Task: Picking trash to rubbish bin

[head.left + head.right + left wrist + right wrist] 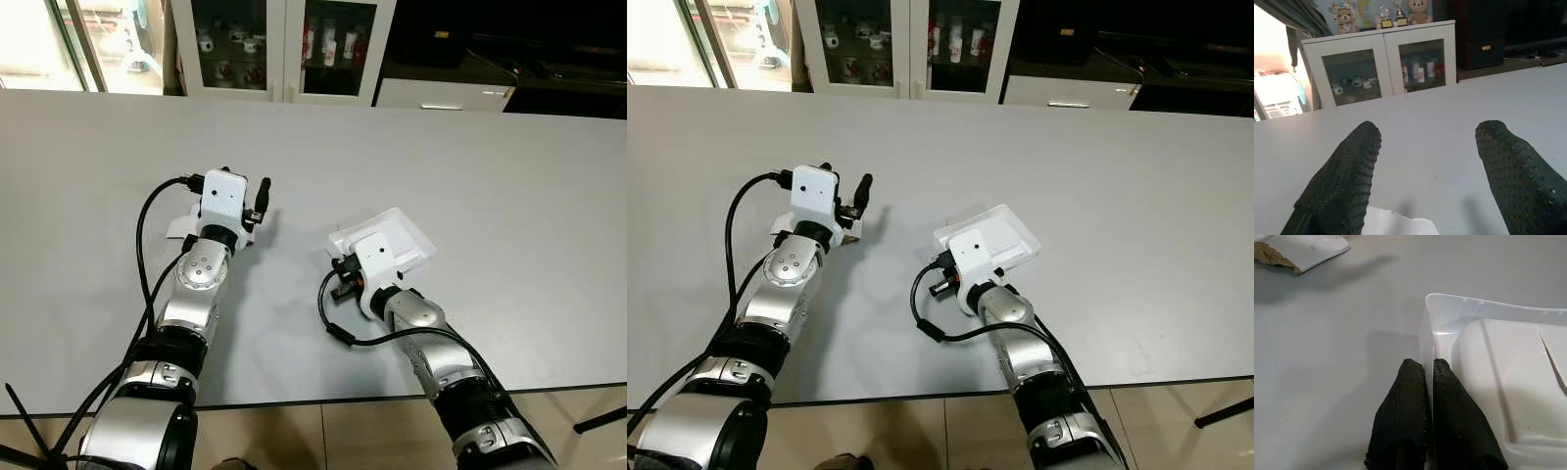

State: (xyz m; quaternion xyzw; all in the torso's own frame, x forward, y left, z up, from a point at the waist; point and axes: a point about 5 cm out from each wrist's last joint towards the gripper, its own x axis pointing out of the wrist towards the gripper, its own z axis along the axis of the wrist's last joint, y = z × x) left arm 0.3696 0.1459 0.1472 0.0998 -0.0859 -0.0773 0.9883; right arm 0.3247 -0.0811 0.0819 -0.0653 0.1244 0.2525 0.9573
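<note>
A white plastic tray [409, 238] lies on the grey table [509, 166], right of centre. My right gripper [1429, 369] is shut on the tray's near-left rim, its two black fingers pinched together over the thin edge. A torn white paper scrap [179, 227] with a brown ripped edge [1303, 249] lies to the left, partly hidden under my left wrist. My left gripper [257, 201] hovers over the table just beyond that scrap, fingers [1347, 171] spread open with nothing between them; a corner of the scrap [1396, 225] peeks in below them.
A white glass-door cabinet [284, 49] with mugs stands beyond the table's far edge, next to dark furniture [460, 49] on the right. The table's near edge [323, 399] runs beneath my arms, with tiled floor below.
</note>
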